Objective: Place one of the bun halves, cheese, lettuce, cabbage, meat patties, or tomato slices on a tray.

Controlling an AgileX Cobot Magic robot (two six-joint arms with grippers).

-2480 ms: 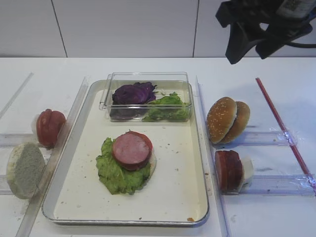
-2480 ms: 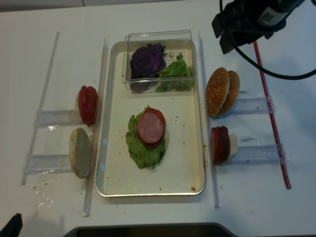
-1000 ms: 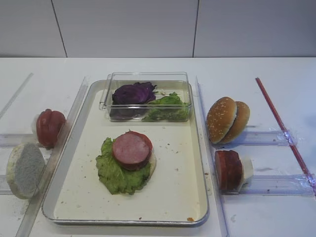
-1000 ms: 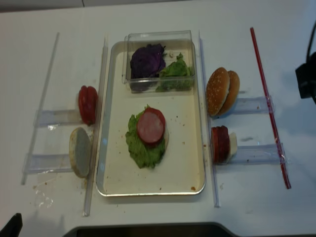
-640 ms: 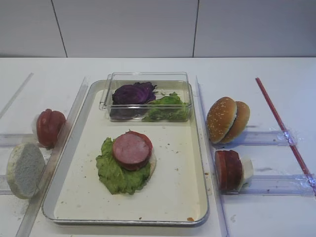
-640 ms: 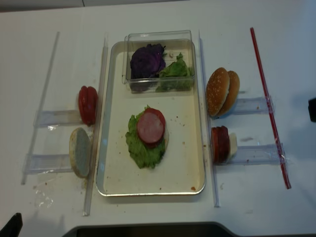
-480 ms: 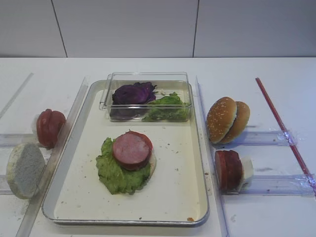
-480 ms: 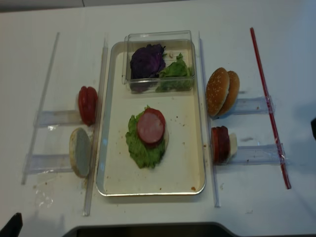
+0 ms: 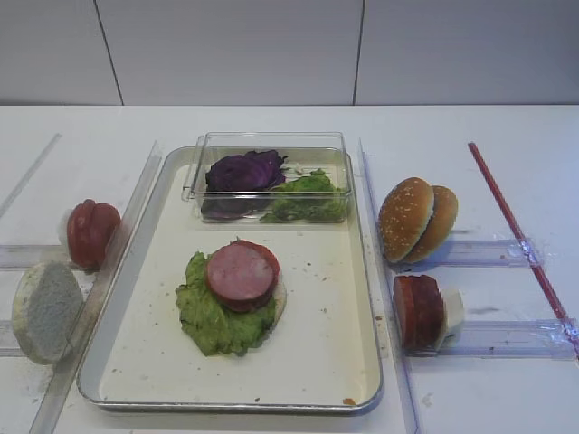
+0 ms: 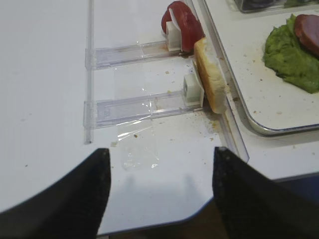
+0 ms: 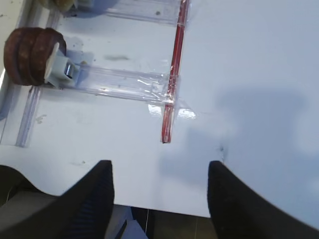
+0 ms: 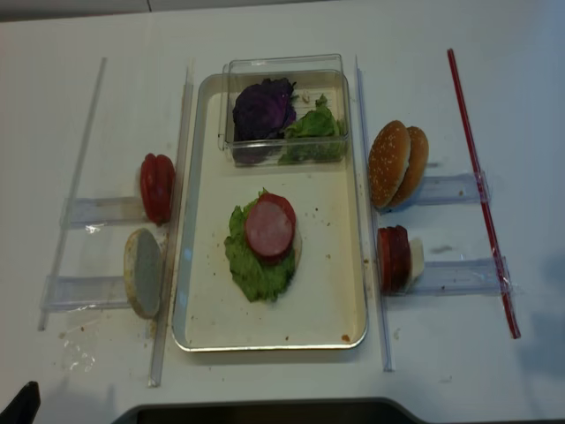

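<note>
1. Two pincers hang open and empty: right gripper (image 11: 159, 199) with the spare meat patties (image 11: 30, 56) ahead to its left, left gripper (image 10: 159, 194) with a bun half (image 10: 209, 82) ahead to its right.
2. Risk: either piece could topple off its clear stand if nudged.
3. White table (image 9: 452, 127); the tray (image 9: 362, 298) already carries lettuce (image 9: 213, 316) and a patty.

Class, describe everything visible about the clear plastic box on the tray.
The clear plastic box is a shallow, transparent, open-topped rectangle with rounded corners. It sits upright at the far end of the tray, spanning most of its width. Inside, the purple cabbage lies left and green lettuce right, touching each other.
</note>
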